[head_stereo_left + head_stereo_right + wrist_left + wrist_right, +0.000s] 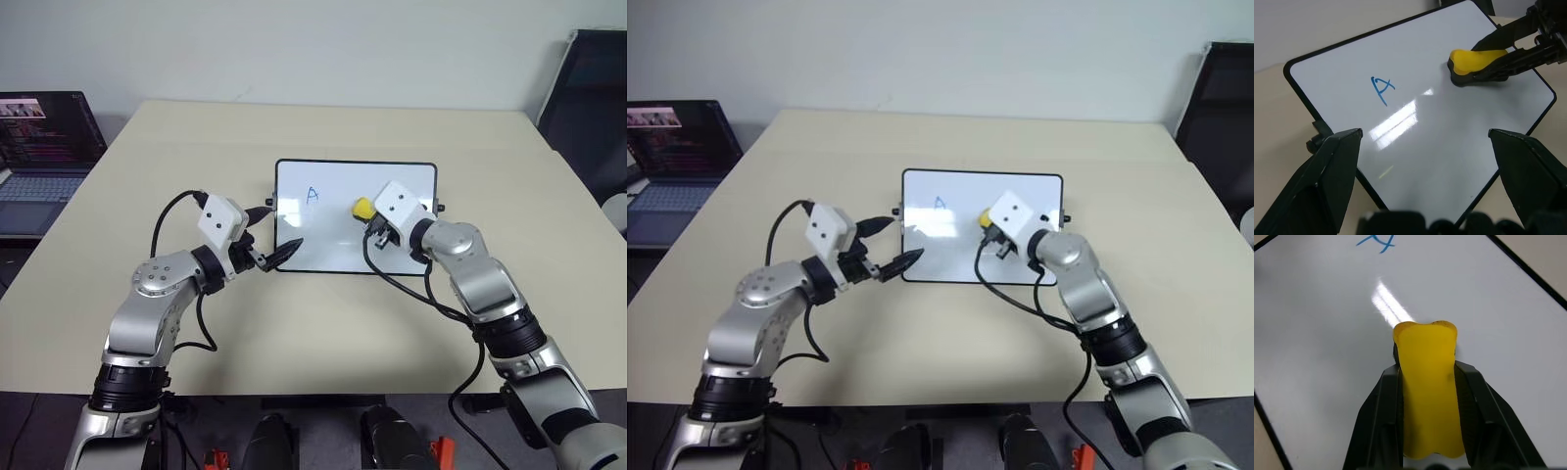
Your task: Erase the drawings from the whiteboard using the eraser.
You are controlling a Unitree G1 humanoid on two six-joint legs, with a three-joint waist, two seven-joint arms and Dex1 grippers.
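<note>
The whiteboard [333, 240] lies flat near the middle of the beige table [323, 323], its long axis running left to right across the robot's front, its long edges parallel to the table's near edge. Of the drawings, a single blue letter "A" [313, 195] shows on the board's left half, toward its far edge; the rest of the white surface around it looks bare. The eraser [362, 208], a yellow block with a dark underside, is held above the board's right half, right of the "A", its dark face down toward the surface. In the right wrist view its long axis runs along the fingers and its free end points toward the "A". The right gripper [1426, 406] is clamped on the eraser, one black finger on each long side. The left gripper [266, 243] hangs at the board's near-left corner with its fingers spread wide and nothing between them, aimed across the board toward the eraser. A laptop [44, 157] stands open well left of the board, at the table's left edge.
</note>
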